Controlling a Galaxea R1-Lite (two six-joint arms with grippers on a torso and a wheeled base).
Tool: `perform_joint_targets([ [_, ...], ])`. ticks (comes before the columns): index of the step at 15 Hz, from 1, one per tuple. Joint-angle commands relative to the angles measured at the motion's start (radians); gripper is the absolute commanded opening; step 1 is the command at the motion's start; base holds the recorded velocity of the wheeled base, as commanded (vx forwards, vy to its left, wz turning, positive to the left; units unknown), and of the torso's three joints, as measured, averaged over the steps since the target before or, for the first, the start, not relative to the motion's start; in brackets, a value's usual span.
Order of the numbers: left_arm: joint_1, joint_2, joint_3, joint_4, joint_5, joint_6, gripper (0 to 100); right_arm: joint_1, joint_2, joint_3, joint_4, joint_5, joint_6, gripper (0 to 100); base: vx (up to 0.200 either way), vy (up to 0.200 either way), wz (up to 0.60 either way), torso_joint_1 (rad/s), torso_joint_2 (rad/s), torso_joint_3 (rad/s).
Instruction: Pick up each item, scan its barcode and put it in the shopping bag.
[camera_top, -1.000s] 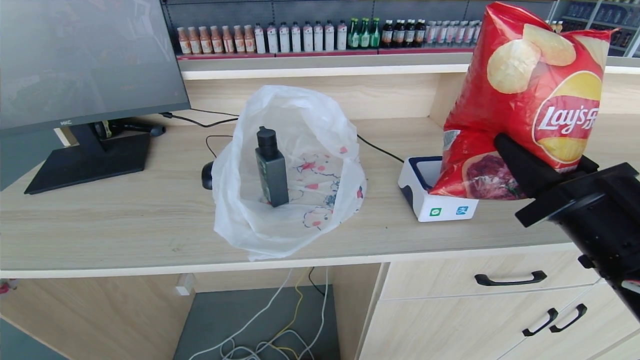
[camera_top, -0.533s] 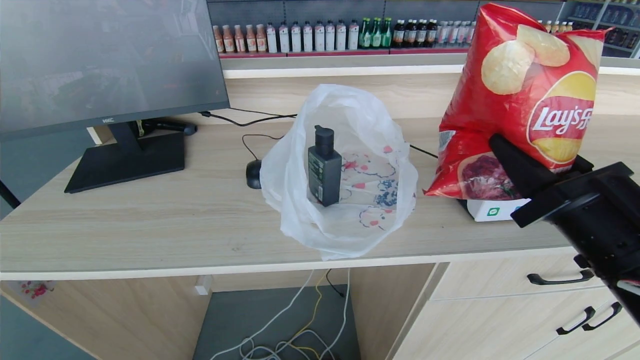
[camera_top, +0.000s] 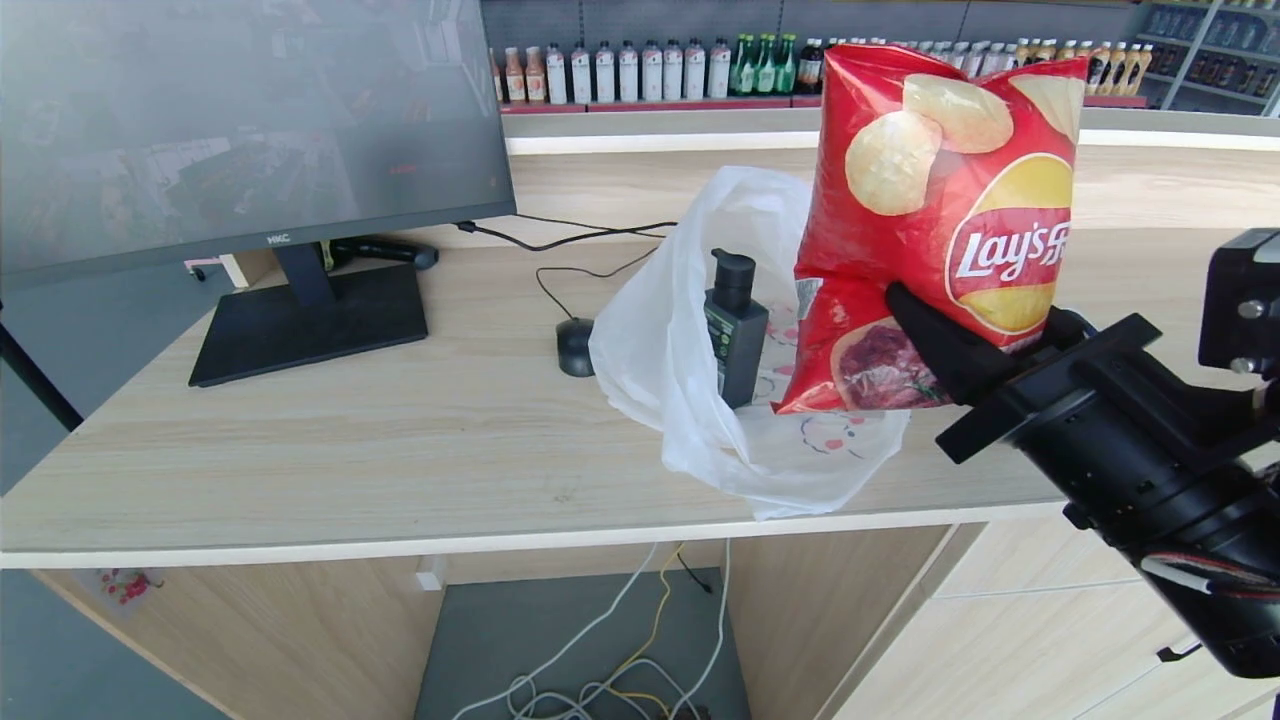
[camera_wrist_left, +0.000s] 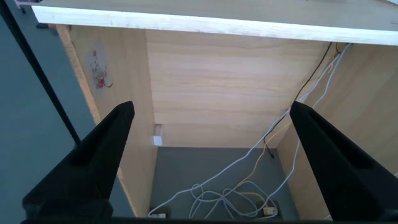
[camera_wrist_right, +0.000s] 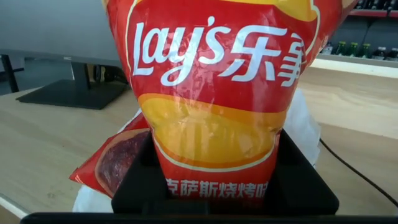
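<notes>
A red chips bag (camera_top: 940, 200) is held upright in my right gripper (camera_top: 985, 345), which is shut on its lower part. It hangs above the right side of the white plastic shopping bag (camera_top: 680, 380) on the wooden counter. A dark pump bottle (camera_top: 735, 330) stands upright inside the shopping bag. In the right wrist view the chips bag (camera_wrist_right: 217, 93) sits between the black fingers of the gripper (camera_wrist_right: 224, 186), with the shopping bag (camera_wrist_right: 306, 124) behind it. My left gripper (camera_wrist_left: 211, 168) is open with nothing in it, low in front of the counter's underside.
A monitor (camera_top: 250, 120) on a black stand is at the counter's left, with a mouse (camera_top: 575, 347) and cable beside the shopping bag. Bottles line a shelf (camera_top: 650, 70) behind. Loose cables (camera_top: 600, 680) lie under the counter (camera_top: 300, 440).
The head view has shifted. Against the counter, my right gripper has carried the chips bag leftward from over the white scanner box to over the shopping bag.
</notes>
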Motion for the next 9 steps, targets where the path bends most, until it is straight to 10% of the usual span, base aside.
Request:
perform_joint_targets([
  [1, 0.0, 0.0, 0.0, 0.0, 0.0, 0.001, 100, 0.027, 0.04, -0.031, -0.001, -0.001, -0.001, 0, 0.0, 0.0, 0.0, 0.0, 0.0, 0.0],
  [9, -0.002, 0.0, 0.0, 0.0, 0.0, 0.001, 100, 0.034, 0.192, -0.168, -0.001, 0.002, 0.02, 0, 0.0, 0.0, 0.0, 0.0, 0.0, 0.0],
])
